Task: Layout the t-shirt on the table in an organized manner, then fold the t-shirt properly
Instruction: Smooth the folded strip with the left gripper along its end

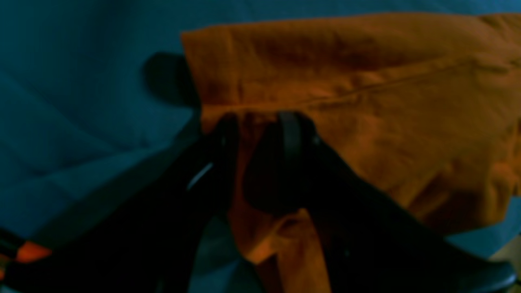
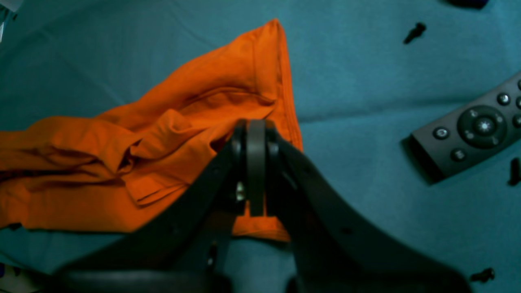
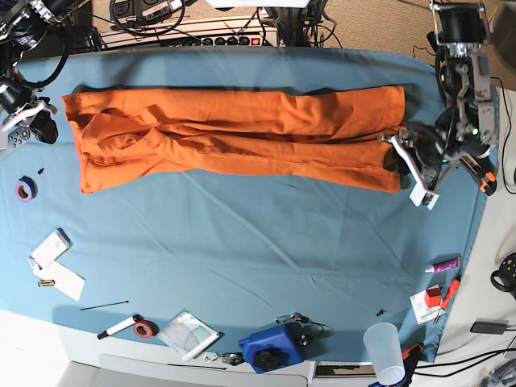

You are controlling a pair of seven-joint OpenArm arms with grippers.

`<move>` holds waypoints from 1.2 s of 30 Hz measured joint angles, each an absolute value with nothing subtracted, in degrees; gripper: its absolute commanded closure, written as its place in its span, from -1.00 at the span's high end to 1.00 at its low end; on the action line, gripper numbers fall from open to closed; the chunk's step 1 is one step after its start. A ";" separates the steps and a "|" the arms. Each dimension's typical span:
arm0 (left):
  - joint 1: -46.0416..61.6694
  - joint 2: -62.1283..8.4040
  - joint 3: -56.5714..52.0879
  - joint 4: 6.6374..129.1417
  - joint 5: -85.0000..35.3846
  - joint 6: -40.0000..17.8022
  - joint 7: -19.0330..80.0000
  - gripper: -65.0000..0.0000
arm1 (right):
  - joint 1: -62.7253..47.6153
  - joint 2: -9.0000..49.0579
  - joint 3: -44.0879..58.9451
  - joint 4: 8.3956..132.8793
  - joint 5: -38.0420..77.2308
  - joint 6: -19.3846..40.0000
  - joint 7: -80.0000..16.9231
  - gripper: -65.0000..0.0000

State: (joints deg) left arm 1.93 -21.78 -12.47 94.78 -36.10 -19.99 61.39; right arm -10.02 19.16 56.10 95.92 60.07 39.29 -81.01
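T-shirt [image 3: 234,137] lies stretched across the table's [image 3: 242,266] upper half in base view. The right wrist view shows a remote [image 2: 472,130], right of the right gripper [image 2: 256,134] shut above the fabric. Left gripper [image 1: 260,126] straddles the hem, jaws parted.

Orange t-shirt [image 3: 234,137] stretched in a long wrinkled band across the far side of teal table [image 3: 242,258]

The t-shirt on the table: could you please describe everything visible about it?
The t-shirt is plain bright orange soft fabric, stretched into a long wrinkled band across the far part of the teal-covered table. Folds run along its length. The left end effector stands open over one end; the right end effector is shut above the other end.
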 measured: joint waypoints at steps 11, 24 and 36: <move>0.89 -21.10 -12.01 92.82 -32.49 -20.51 62.87 -0.46 | -10.02 19.16 56.10 95.92 60.07 39.29 -81.01 -1.00; 0.32 -20.32 -12.03 93.10 -32.18 -15.46 65.89 -1.00 | -10.02 19.16 56.10 95.92 60.10 39.29 -81.01 -1.00; 0.93 -20.34 -11.94 105.47 -30.41 -16.47 66.67 -1.00 | -10.02 19.16 56.10 95.92 60.07 39.75 -81.01 -1.00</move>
